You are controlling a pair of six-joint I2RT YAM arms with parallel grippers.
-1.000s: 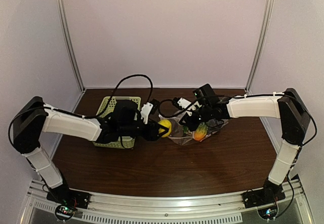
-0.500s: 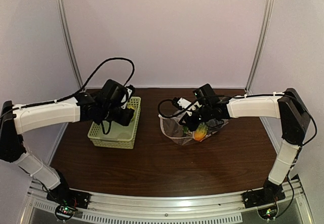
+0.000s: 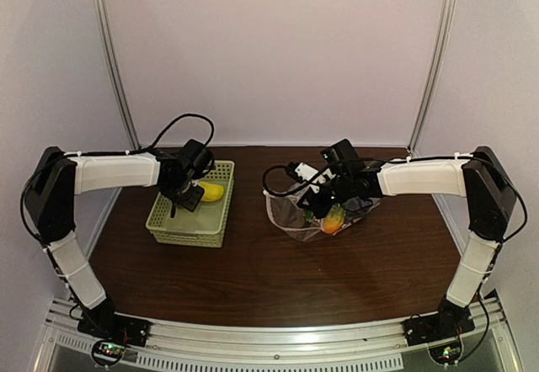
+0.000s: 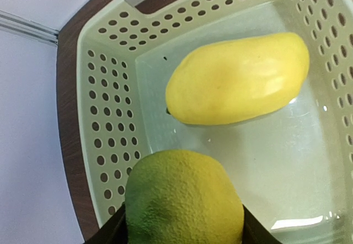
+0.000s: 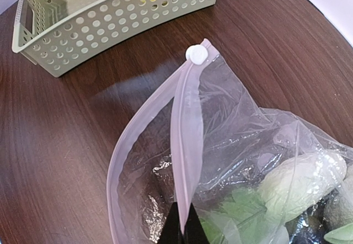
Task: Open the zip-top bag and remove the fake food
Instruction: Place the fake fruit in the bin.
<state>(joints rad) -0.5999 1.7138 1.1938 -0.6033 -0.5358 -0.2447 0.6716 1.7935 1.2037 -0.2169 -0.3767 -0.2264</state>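
The zip-top bag (image 3: 313, 219) sits open-mouthed on the dark wood table (image 3: 253, 279), right of centre, with fake food (image 3: 334, 218) inside. The right gripper (image 5: 181, 226) pinches its pale zip strip (image 5: 185, 144), which runs toward 12 o'clock in the wrist view. At the bag's 9 o'clock, the left gripper (image 4: 182, 235) clasps a green-yellow fruit (image 4: 183, 197) over the basket (image 3: 187, 237). Pale lilac walls (image 3: 269, 52) enclose the table.

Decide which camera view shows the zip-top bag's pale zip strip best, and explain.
The right wrist view: the zip strip shows large and close, parted into an open loop, white slider at its far end, right claw pinching it. The top external view shows only a thin pale rim. The left wrist view misses it.
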